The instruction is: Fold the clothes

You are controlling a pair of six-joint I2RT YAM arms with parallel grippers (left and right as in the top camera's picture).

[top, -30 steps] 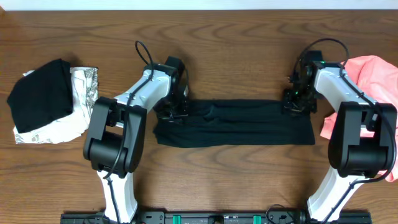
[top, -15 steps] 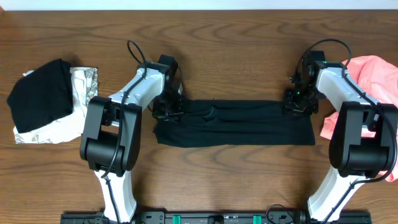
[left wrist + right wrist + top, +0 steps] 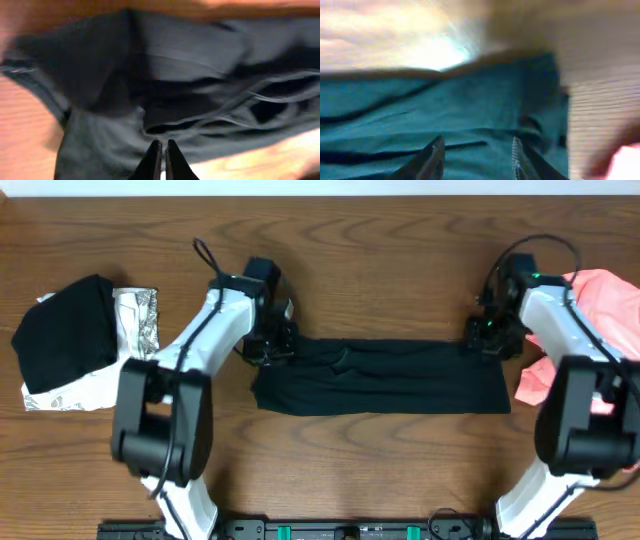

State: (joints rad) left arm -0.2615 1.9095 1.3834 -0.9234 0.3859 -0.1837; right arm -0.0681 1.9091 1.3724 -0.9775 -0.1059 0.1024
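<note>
Black short-sleeved T-shirt (image 3: 380, 377), folded into a long band, lies across the middle of the brown wooden table (image 3: 380, 260). Left fingers (image 3: 156, 159), pressed together, sit at its upper left corner; whether they pinch cloth cannot be told. Right fingers (image 3: 434, 159), parted and empty, hang over its upper right corner. Salmon-pink garment (image 3: 605, 292) lies at the table's right edge

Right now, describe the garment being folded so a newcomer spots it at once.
On the wooden table, look dead centre, between the left gripper and right gripper. The black shirt lies there as one long flat band; the other black garment is folded on a patterned one at far left.
</note>
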